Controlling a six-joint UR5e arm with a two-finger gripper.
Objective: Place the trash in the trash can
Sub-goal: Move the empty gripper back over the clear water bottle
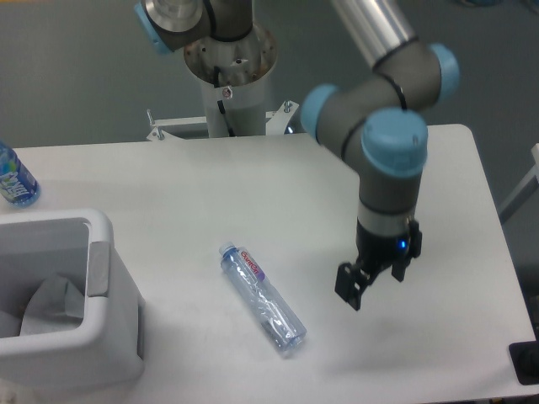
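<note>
The clear crinkled bottle with a pink-purple label lies flat on the white table, cap pointing to the back left. A crumpled white wad rests inside the white trash can at the front left. My gripper hangs low over the table to the right of the bottle, about a hand's width away. It is open and holds nothing, and it is turned so that one dark finger faces the camera.
A blue-labelled bottle stands at the table's left edge behind the bin. The robot's base column rises behind the table's back edge. A dark object sits at the front right corner.
</note>
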